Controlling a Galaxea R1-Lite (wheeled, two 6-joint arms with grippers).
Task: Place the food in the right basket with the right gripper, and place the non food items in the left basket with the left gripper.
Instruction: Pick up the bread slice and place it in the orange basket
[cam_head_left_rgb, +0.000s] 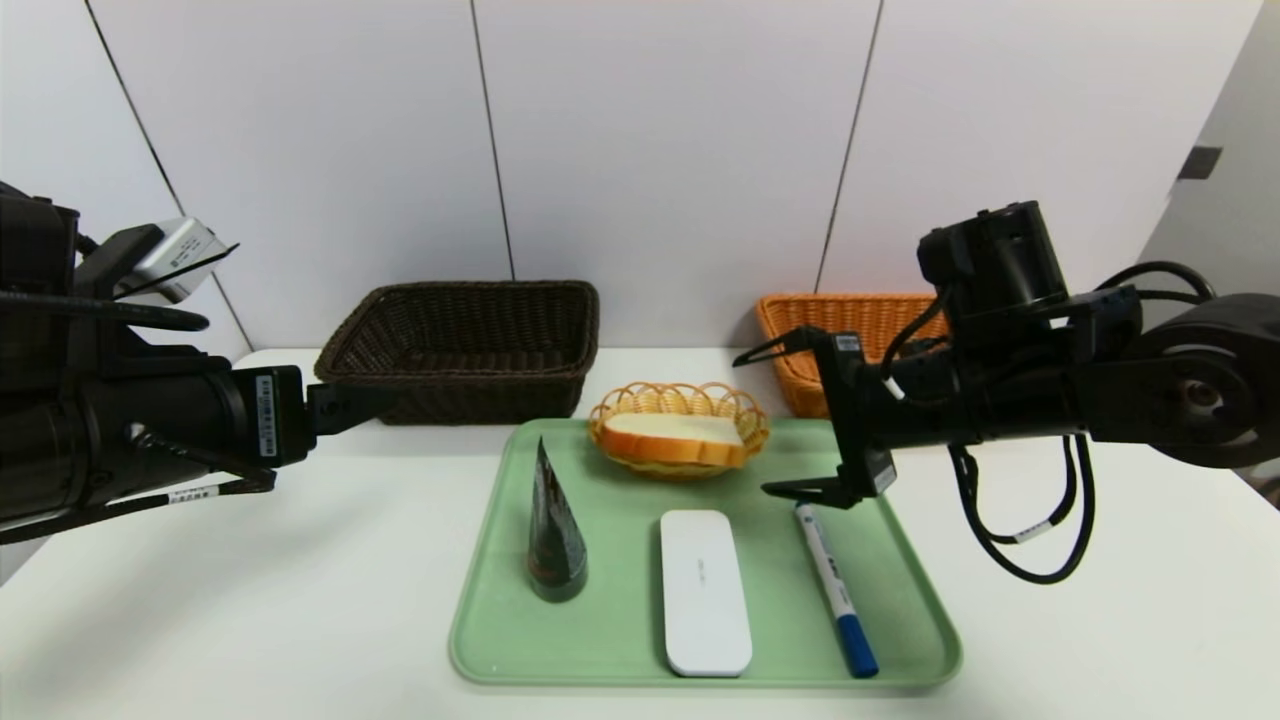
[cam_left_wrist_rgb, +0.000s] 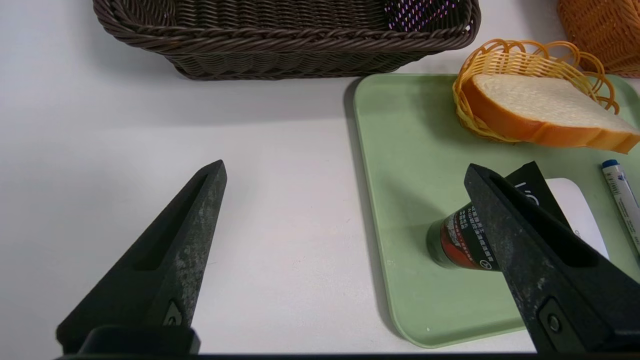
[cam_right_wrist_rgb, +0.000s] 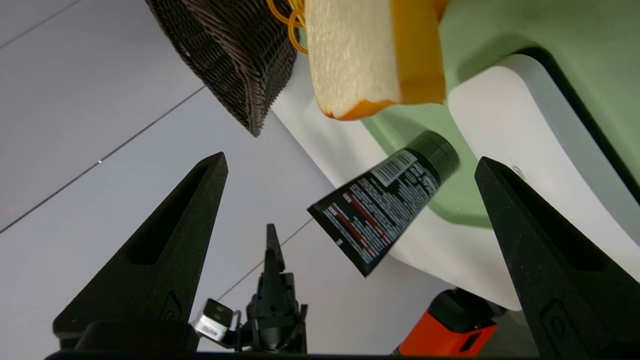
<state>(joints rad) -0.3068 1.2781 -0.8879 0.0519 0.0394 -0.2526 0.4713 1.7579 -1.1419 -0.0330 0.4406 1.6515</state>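
The food, a bread slice (cam_head_left_rgb: 668, 437), lies in a small round yellow basket (cam_head_left_rgb: 735, 408) at the back of the green tray (cam_head_left_rgb: 620, 590). On the tray stand a dark cone packet (cam_head_left_rgb: 555, 530), a flat white case (cam_head_left_rgb: 704, 590) and a blue-capped marker (cam_head_left_rgb: 836, 588). My right gripper (cam_head_left_rgb: 750, 425) hovers open and empty just right of the bread, above the marker's end. My left gripper (cam_head_left_rgb: 370, 403) hangs open and empty over the table left of the tray, before the dark brown left basket (cam_head_left_rgb: 465, 345). The orange right basket (cam_head_left_rgb: 850, 325) sits behind the right arm.
Both big baskets stand against the white back wall. The right arm's cables (cam_head_left_rgb: 1030, 520) dangle over the table to the tray's right. In the left wrist view the cone packet (cam_left_wrist_rgb: 460, 240) is partly hidden behind one finger.
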